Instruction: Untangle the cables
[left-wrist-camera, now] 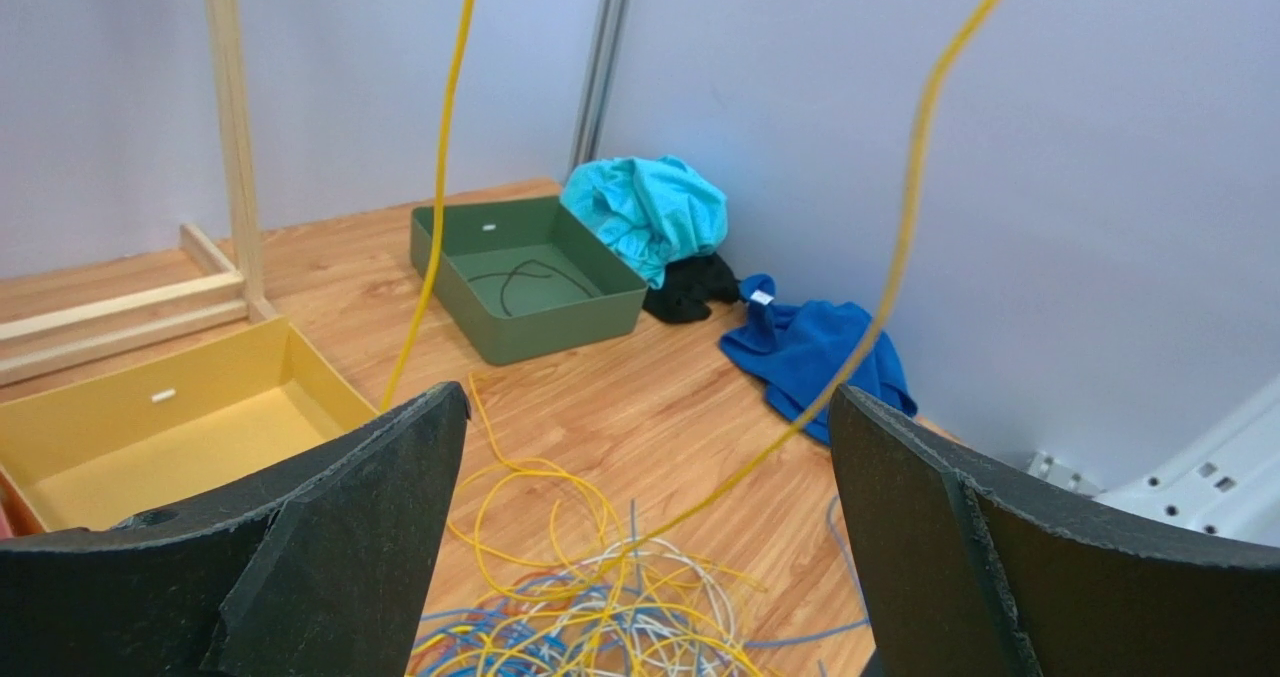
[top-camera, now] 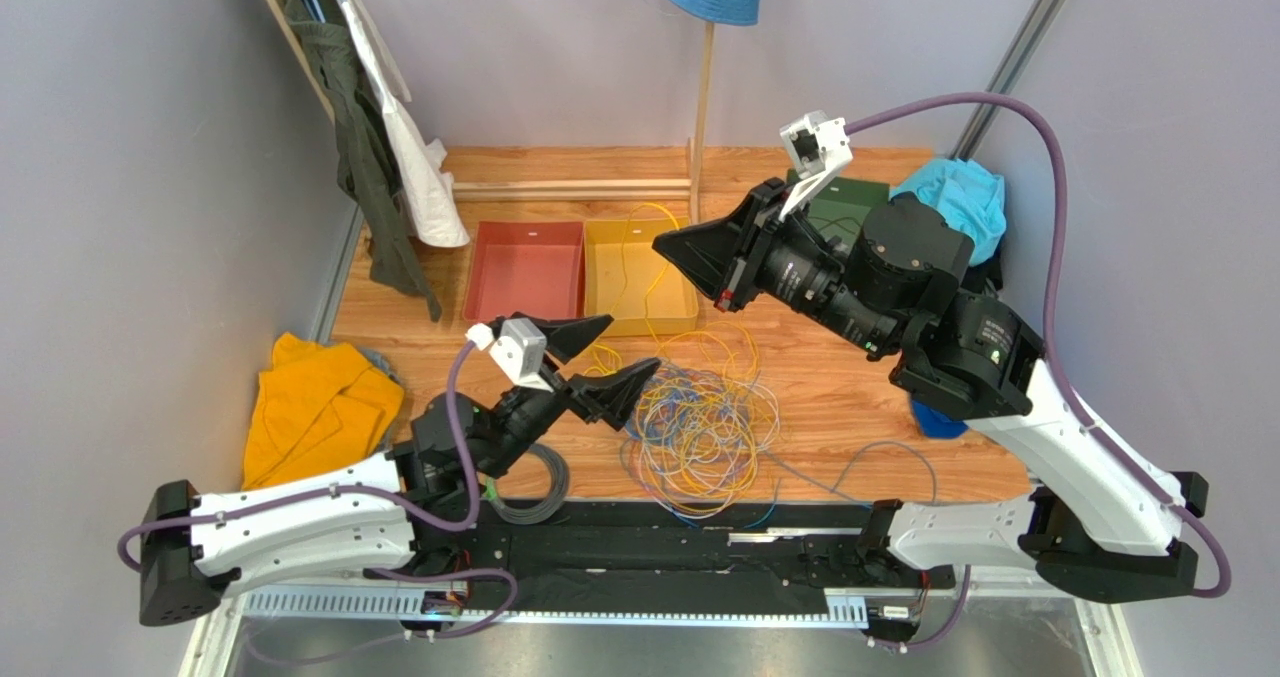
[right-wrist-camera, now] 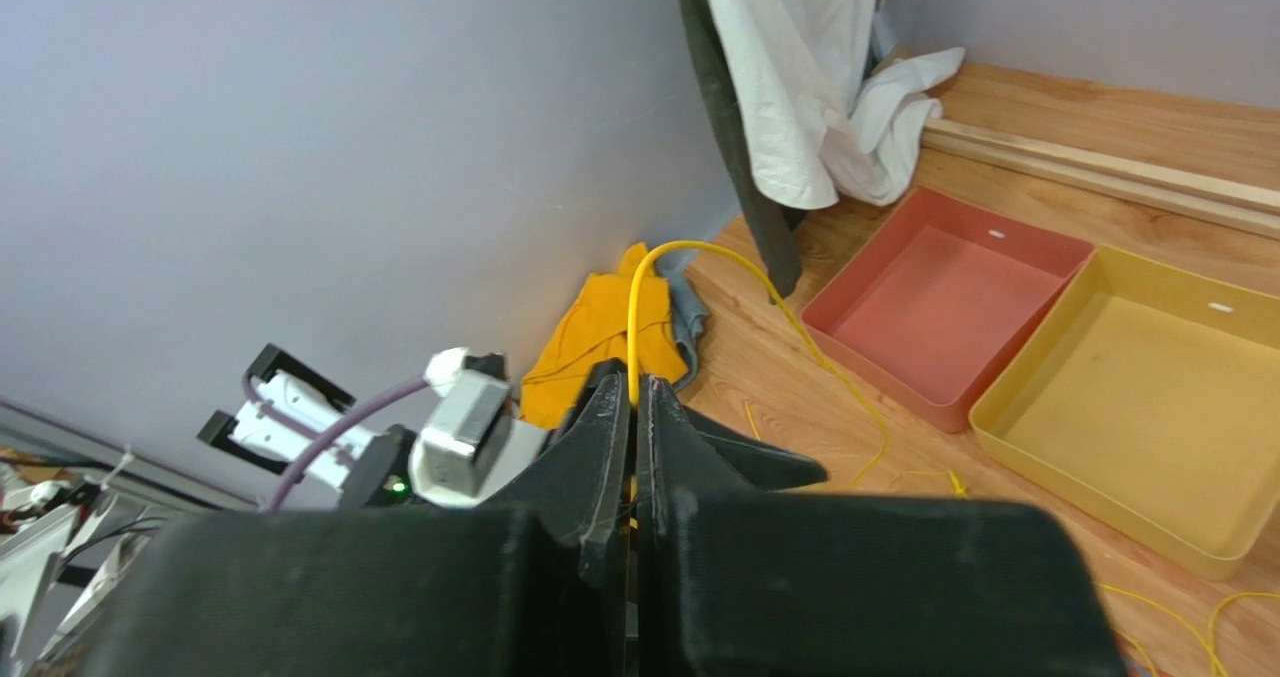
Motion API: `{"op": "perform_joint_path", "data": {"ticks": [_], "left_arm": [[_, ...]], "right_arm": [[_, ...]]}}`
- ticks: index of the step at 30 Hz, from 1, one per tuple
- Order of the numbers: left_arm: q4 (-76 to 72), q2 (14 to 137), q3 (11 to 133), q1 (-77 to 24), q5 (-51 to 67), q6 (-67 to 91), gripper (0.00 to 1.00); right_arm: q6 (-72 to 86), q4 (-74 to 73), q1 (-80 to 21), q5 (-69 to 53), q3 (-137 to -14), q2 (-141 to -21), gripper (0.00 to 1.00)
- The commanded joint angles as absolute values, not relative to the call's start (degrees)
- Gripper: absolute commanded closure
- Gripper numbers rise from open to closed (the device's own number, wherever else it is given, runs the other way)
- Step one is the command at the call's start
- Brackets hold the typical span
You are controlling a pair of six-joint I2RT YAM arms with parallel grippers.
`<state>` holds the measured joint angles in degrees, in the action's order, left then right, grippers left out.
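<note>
One yellow cable point(right-wrist-camera: 634, 317), pinched in the closed right gripper point(right-wrist-camera: 634, 395), hangs steeply to the tangle point(top-camera: 703, 422); the left gripper point(top-camera: 609, 359), spread wide and empty, sits just beside that tangle.

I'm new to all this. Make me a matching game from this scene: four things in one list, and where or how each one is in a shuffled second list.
1 left hand
2 right hand
3 green tray
4 orange cloth

A holds a dark cable
B open, near the cable pile
C by the left wall
D shut on a yellow cable

Pairs: 1-B, 2-D, 3-A, 4-C
</note>
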<state>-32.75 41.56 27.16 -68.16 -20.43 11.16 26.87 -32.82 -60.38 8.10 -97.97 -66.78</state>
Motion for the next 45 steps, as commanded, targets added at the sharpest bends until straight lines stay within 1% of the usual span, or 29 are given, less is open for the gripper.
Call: {"op": "perform_joint_path", "data": {"ticks": [1, 7, 10, 15, 18, 20, 22, 24, 26, 28, 32, 35, 37, 41, 45], "left_arm": [[-39.10, 47.88, 29.35, -68.38, -19.44, 10.19, 0.01], [-43.15, 56.32, 32.43, -68.38, -16.53, 10.99, 0.01], [-44.91, 58.35, 33.22, -68.38, -15.30, 11.51, 0.01], [-46.58, 57.04, 31.21, -68.47, -13.19, 12.13, 0.01], [-45.45, 55.46, 29.80, -68.38, -9.59, 12.48, 0.01], [-40.90, 54.15, 29.18, -68.47, -11.24, 13.53, 0.01], [-37.46, 52.83, 27.78, -68.38, -17.56, 14.84, 0.01], [-30.43, 52.04, 26.99, -68.38, -22.73, 15.99, 0.01], [-28.39, 50.81, 25.32, -68.38, -23.99, 17.57, 0.01], [-29.35, 49.67, 21.98, -68.38, -24.17, 19.24, 0.01], [-29.44, 49.31, 19.25, -68.38, -26.37, 21.00, 0.01], [-31.72, 50.09, 18.37, -68.38, -24.18, 20.22, 0.01], [-36.44, 50.97, 17.76, -68.47, -19.88, 18.90, 0.01], [-41.48, 53.52, 18.80, -69.08, -18.72, 16.35, 0.01], [-44.56, 58.87, 22.66, -69.17, -18.02, 13.02, 0.01]], "right_arm": [[28.65, -30.23, -62.05, 4.92, -97.03, -65.66, 1.00], [28.83, -30.32, -62.84, 4.39, -95.98, -65.04, 1.00], [28.92, -30.23, -62.93, 4.83, -95.10, -64.34, 1.00], [27.60, -30.23, -62.93, 6.76, -94.13, -63.11, 1.00], [27.25, -30.50, -62.93, 6.86, -94.57, -63.19, 1.00], [26.98, -30.59, -62.93, 6.86, -95.18, -63.02, 1.00], [26.28, -31.11, -63.02, 7.99, -96.06, -62.84, 1.00], [25.67, -31.46, -62.93, 9.13, -96.68, -62.40, 1.00], [25.05, -31.82, -62.93, 9.75, -96.77, -61.97, 1.00], [24.61, -31.90, -62.93, 10.46, -97.20, -61.70, 1.00], [24.26, -32.17, -62.93, 10.64, -98.17, -61.96, 1.00], [24.61, -32.43, -62.93, 10.02, -98.61, -62.58, 1.00], [24.96, -32.34, -62.93, 9.41, -98.70, -62.67, 1.00], [25.75, -31.64, -63.02, 8.70, -97.91, -62.67, 1.00], [26.63, -31.03, -62.93, 7.12, -96.51, -62.49, 1.00]]}}
